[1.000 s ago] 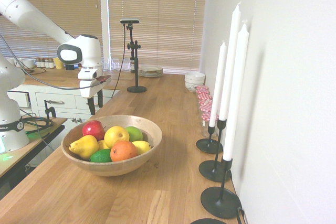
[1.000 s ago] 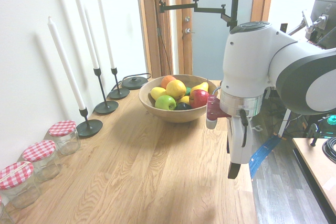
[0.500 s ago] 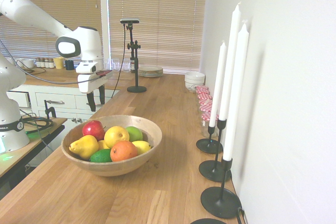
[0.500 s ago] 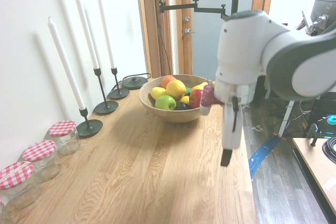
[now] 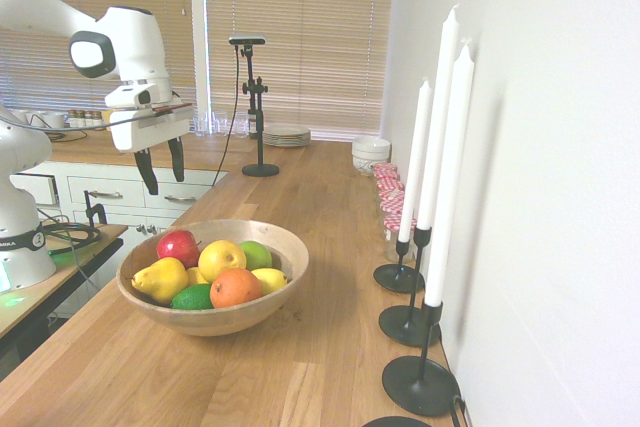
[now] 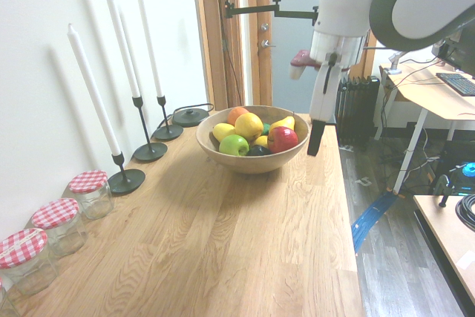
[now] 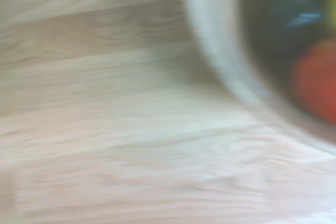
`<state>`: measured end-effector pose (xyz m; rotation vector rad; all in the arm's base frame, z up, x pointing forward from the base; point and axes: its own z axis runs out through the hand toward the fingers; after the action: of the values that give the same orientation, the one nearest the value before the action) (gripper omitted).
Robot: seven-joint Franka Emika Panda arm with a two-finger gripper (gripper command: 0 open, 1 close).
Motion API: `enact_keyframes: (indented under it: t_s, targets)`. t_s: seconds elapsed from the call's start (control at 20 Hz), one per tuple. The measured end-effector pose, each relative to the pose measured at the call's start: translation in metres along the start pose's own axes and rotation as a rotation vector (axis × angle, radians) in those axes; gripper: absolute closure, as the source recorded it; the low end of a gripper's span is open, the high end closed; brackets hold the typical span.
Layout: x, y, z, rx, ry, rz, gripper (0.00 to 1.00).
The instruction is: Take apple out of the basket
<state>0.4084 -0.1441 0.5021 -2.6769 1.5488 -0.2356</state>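
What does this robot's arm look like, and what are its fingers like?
The arm is glossy white and rounded, with a dark grey ring around a white cap at the bend. A thin cable runs alongside it. Near the end sits a small dark-red part. The two fingers are slim and black, slightly tapering, below a blocky white hand.
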Motion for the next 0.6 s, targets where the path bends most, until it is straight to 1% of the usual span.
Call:
enact_keyframes:
  t_s: [0.35,0.45,0.6]
  targets:
    - [0.058,0.077,0.004,-0.006,-0.008,0.084,0.00]
    - [0.067,0.082,0.008,-0.011,-0.012,0.087,0.00]
    - [0.079,0.074,0.015,-0.028,-0.017,0.086,0.00]
